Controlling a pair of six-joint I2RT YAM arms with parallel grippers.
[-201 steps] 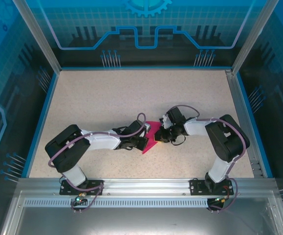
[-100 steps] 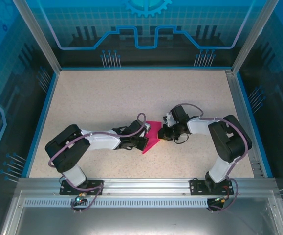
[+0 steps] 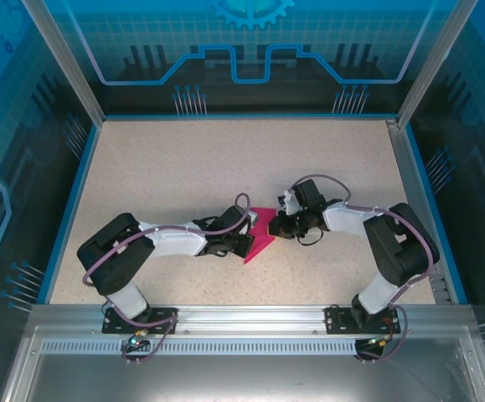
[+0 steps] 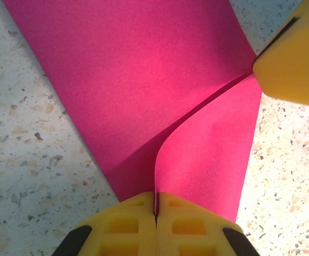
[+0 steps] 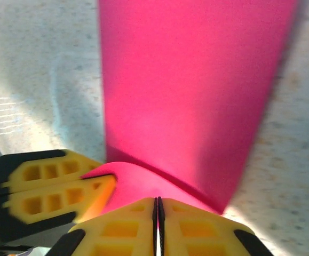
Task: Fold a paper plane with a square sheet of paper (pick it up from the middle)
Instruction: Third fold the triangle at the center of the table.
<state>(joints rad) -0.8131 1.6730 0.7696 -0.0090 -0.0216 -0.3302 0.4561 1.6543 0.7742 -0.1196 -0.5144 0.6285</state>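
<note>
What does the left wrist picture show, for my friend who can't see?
A folded magenta sheet of paper lies on a speckled table, one flap curling up. The left gripper at the bottom has its yellow jaws shut on that flap, and the right gripper meets the paper's fold at the upper right.

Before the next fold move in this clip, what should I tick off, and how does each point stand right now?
1. Left gripper shut on the raised flap of the paper: ok.
2. Right gripper shut on the paper at the opposite side: ok.
3. Rest of the paper lying on the table: ok.
4. Flap pressed into a sharp crease: not ok, it curves up loosely.
5. Edges lined up for the fold: cannot tell.
</note>
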